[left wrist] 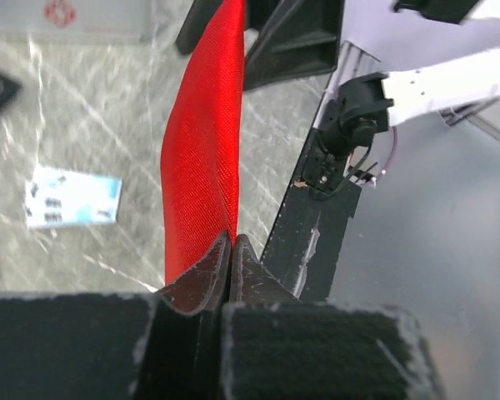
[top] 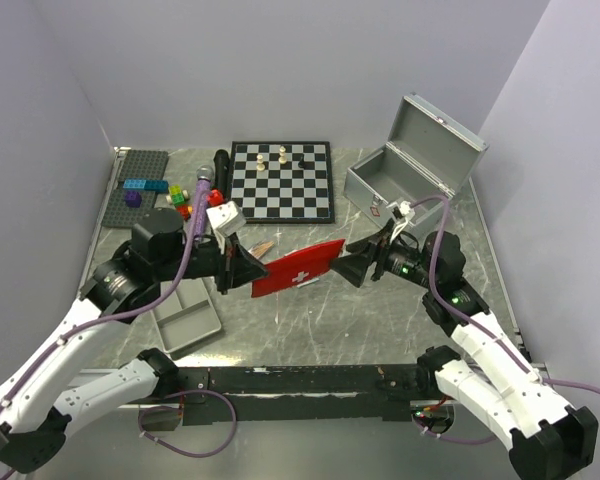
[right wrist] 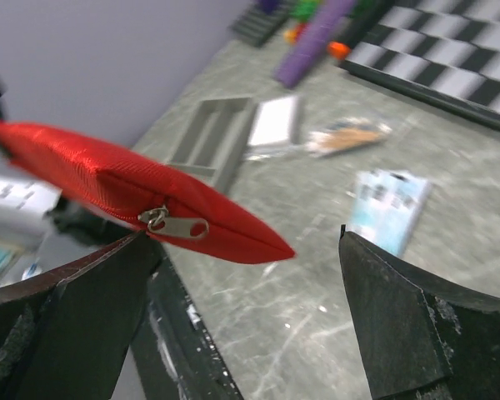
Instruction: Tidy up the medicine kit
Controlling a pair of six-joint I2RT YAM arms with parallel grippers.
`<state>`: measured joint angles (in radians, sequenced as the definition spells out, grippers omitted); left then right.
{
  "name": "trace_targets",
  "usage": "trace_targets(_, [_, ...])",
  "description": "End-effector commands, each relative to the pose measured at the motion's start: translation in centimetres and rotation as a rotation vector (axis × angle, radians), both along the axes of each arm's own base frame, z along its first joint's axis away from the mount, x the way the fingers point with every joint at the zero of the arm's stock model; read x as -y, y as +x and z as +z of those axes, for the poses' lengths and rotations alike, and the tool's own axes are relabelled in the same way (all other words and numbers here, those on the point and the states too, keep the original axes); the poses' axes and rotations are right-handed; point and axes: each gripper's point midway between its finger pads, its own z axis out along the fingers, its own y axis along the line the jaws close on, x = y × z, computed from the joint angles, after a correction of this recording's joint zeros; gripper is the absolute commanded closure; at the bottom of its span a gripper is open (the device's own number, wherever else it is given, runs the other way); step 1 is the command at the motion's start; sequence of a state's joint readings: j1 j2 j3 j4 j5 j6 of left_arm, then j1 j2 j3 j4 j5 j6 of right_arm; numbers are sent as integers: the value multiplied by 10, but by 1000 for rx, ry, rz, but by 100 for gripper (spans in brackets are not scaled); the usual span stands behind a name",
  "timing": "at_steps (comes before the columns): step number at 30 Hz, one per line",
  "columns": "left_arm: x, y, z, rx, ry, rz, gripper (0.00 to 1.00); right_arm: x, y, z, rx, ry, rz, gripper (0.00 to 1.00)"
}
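A red zip pouch (top: 298,268) with a white cross hangs above the table between the two arms. My left gripper (top: 252,274) is shut on its left end; in the left wrist view the closed jaws (left wrist: 232,243) pinch the red fabric (left wrist: 204,142). My right gripper (top: 352,266) is open at the pouch's right end. In the right wrist view the pouch's tip (right wrist: 108,187) and its metal zipper pull (right wrist: 177,224) lie between the open fingers (right wrist: 246,242), near the left one. The zip looks closed.
An open grey metal box (top: 410,175) stands at the back right and a chessboard (top: 280,180) at the back. A grey tray (top: 185,315), white box (top: 225,217), plaster strip (right wrist: 346,137) and blue-white packet (right wrist: 390,204) lie on the table. A purple toy microphone and a brick plate (top: 138,185) are at the back left.
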<state>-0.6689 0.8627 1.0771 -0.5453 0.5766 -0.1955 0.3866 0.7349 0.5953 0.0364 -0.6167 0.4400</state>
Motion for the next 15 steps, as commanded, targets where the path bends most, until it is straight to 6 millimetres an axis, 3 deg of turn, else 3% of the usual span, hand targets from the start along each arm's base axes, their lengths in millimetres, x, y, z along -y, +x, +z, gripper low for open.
trace_targets(1, [-3, -23, 57, 230, -118, -124, 99, -19, -33, 41, 207, 67, 206, 0])
trace_targets(3, [-2, -26, 63, 240, -141, -142, 99, -22, -43, 44, 225, 84, 256, 0])
trace_targets(8, [6, -38, 65, 204, -161, -238, 99, -24, -43, 46, 229, 88, 264, 0])
trace_targets(10, [7, -40, 62, 186, -155, -256, 99, -26, -46, 50, 237, 105, 284, 5])
trace_targets(13, [9, -38, 56, 160, -140, -261, 99, -27, -50, 56, 257, 124, 307, 19])
trace_targets(15, [10, -36, 53, 149, -130, -260, 99, -27, -54, 59, 270, 132, 326, 38])
